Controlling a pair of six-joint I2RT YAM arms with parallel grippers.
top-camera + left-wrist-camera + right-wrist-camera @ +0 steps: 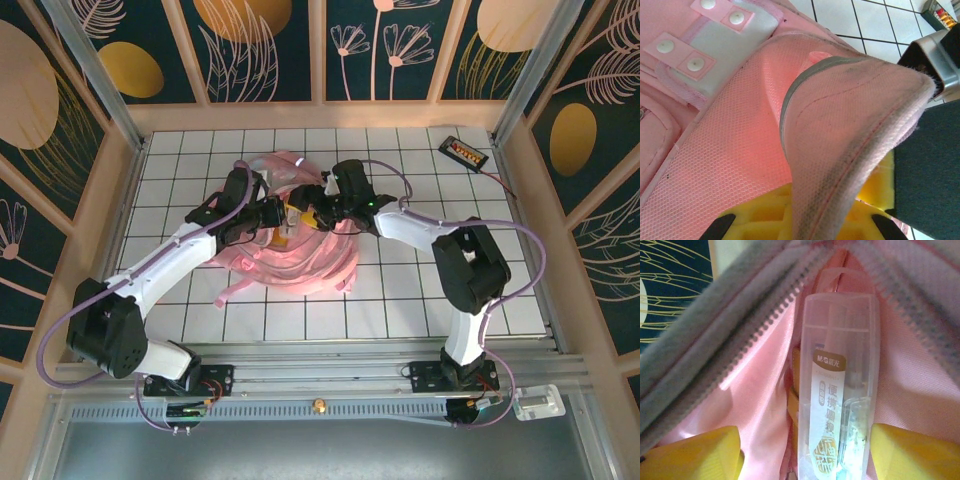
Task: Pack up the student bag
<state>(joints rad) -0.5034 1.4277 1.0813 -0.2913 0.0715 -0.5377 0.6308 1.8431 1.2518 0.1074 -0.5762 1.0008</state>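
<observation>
On the left of the overhead view, the left gripper (268,215) reaches in over the near-left side of the large soft pink fabric student bag (300,265). The bag lies in the middle of the white gridded table (400,300), between the two arms.

From the left wrist, we see the left gripper (802,225) closed tight, its yellow pads (765,212) brought together on a folded pink edge of the bag (730,150), trimmed with a grey strip. That edge is lifted. Behind it lie a pale window panel with white snaps and a front pocket.

Moving right, the right gripper (318,205) meets the bag from the other side, just beside the left one. Its wrist camera looks down into the unzipped mouth, with grey zipper teeth on both sides and shiny pink lining (760,380) below. A clear plastic oblong case with a brown and white printed label (840,390) stands upright inside. The right gripper (805,450) has its jaws parted. The left yellow pad (705,452) is clear of the case and the right pad sits just beside it, so we see no grip.

At the far right corner of the table rests a small black box with orange contents (465,152), well apart from the bag.
</observation>
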